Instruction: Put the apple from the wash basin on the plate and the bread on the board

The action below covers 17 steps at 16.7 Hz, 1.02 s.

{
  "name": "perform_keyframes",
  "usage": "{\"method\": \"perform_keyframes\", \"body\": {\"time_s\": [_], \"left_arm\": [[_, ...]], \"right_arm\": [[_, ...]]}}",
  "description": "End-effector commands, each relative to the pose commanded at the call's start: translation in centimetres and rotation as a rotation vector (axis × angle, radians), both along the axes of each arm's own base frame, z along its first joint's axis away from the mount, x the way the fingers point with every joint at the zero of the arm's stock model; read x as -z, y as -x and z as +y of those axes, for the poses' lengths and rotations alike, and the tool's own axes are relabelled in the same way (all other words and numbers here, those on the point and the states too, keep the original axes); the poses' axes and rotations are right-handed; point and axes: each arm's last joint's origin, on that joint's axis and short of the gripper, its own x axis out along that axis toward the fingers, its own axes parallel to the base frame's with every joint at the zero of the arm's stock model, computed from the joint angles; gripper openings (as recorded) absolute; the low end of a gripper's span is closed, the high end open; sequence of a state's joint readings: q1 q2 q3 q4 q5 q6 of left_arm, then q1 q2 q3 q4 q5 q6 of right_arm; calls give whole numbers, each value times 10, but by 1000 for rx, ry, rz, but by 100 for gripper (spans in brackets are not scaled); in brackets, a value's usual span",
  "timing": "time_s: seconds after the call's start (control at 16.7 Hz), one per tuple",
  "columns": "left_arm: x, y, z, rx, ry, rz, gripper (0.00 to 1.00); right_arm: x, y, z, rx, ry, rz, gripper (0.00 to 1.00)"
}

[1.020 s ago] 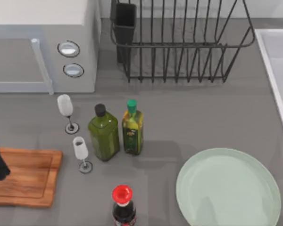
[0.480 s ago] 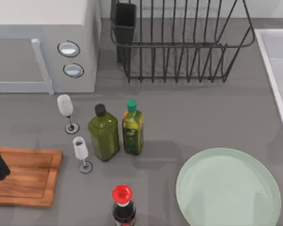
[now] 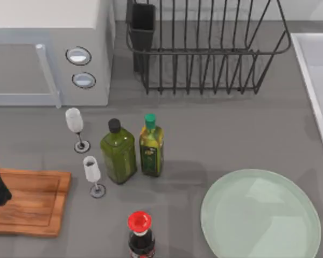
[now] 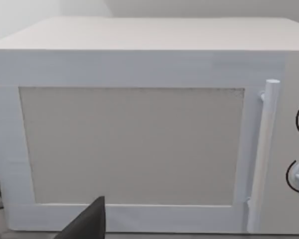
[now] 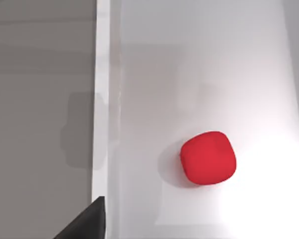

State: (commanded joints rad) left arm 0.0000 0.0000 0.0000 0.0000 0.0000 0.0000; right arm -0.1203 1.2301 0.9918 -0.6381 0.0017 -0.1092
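While apple (image 5: pixel 208 158) lies in wash basin (image 5: pixel 199 74), right hand above it; finger spread: cannot tell.

My right wrist camera looks down into the basin (image 5: pixel 199 64); the apple (image 5: pixel 208 158) lies on its floor, apart from the rim (image 5: pixel 102 99).

Shadow: the faint grey shadow (image 3: pixel 311 180) that fell on the lower left of the plate (image 3: pixel 258 236) a second ago has left that spot.
Shadow's place now: the upper right of the frame's plate area, across the plate's upper rim and the table (image 3: pixel 231 134) just beside it.
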Motion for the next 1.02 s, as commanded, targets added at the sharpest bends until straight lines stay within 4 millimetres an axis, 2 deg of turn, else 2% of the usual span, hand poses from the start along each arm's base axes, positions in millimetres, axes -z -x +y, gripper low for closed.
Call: {"method": "perform_keyframes", "body": {"time_s": [0.12, 0.24, 0.36, 0.48, 0.72, 1.02], "left_arm": [[0, 0, 0, 0, 0, 0, 100], [0, 0, 0, 0, 0, 0, 100], [0, 0, 0, 0, 0, 0, 100], [0, 0, 0, 0, 0, 0, 100], [0, 0, 0, 0, 0, 0, 100], [0, 0, 0, 0, 0, 0, 100]], "right_arm": [[10, -43, -10, 4, -10, 161, 100], [28, -82, -22, 6, -25, 310, 100], [53, -114, -32, 7, -42, 441, 100], [77, -138, -42, 6, -59, 548, 100], [109, -162, -53, 4, -82, 672, 100], [114, -165, -54, 4, -86, 689, 100]]}}
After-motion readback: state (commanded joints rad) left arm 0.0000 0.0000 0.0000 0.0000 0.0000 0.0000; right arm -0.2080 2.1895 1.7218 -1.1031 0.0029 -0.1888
